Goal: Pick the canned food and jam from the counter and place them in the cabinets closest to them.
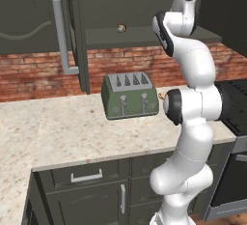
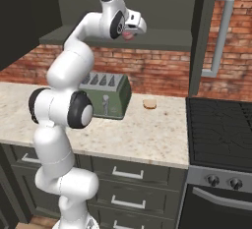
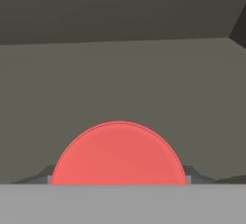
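The green toaster (image 1: 130,95) is sitting well below the fingers, its four slots facing up and its two levers facing the room. A flat tan disc (image 2: 149,103) is lying low beneath the fingers, just beside the toaster toward the stove (image 2: 221,129). The black stove is standing farther off on that same side, two knobs (image 2: 212,180) showing on its front. A red brick wall (image 1: 43,74) is running below the fingers' height behind the toaster. Drawer fronts (image 1: 87,175) with short silver handles are sitting lowest, under the toaster.
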